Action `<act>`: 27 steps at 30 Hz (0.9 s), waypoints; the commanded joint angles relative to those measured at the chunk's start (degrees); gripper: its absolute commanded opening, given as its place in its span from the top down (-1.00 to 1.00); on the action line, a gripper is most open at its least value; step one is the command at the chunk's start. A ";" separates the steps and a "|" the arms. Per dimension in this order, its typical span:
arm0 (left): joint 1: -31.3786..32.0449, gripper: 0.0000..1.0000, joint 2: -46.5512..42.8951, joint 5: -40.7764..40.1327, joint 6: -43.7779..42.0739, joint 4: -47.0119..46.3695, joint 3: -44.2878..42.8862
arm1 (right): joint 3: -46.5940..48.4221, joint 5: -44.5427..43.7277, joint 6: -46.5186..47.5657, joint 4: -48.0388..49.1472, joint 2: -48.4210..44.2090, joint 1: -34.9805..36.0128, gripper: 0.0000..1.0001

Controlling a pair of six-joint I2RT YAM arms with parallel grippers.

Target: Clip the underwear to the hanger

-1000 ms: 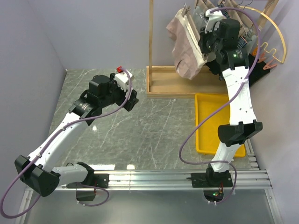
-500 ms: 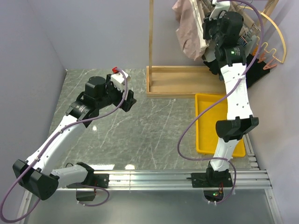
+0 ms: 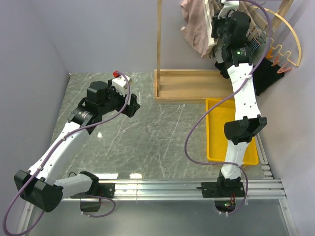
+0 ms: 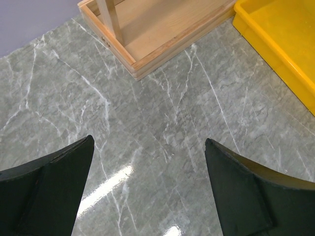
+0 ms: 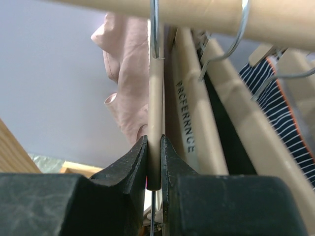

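The dusty-pink underwear (image 3: 194, 27) hangs high at the rack, left of my right gripper (image 3: 219, 23). In the right wrist view my right gripper (image 5: 154, 140) is shut on the light-wood bar of the hanger (image 5: 155, 108). Its metal hook (image 5: 154, 29) reaches up to the wooden rail (image 5: 197, 12). The pink fabric (image 5: 129, 73) hangs behind the bar, and the cream waistband (image 5: 186, 118) with dark lettering lies just right of it. The hanger's clips are hidden. My left gripper (image 3: 132, 105) is open and empty over the marble table (image 4: 149, 142).
A striped garment (image 5: 278, 98) and other hangers crowd the rail to the right. A gold wire arch (image 3: 291, 34) with pink clips (image 3: 280, 68) stands far right. The rack's wooden base (image 3: 182, 88) and post (image 3: 159, 39) stand at the back. A yellow tray (image 3: 219, 128) lies on the right.
My right arm has lifted the hanger and the underwear up to the rail. My left arm has drawn back a little to the left, still open.
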State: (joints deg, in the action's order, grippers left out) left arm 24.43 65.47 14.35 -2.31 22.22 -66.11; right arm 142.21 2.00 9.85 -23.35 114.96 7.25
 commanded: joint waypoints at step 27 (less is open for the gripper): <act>-2.10 -0.99 -0.26 0.86 -0.86 -0.77 -2.53 | 4.66 -4.29 0.00 12.28 4.93 0.49 0.46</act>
State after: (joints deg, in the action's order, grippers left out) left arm 22.65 65.49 14.31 -2.94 22.15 -66.26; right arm 144.42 -1.21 9.89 -16.16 121.10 7.51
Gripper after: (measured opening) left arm 0.994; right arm 0.213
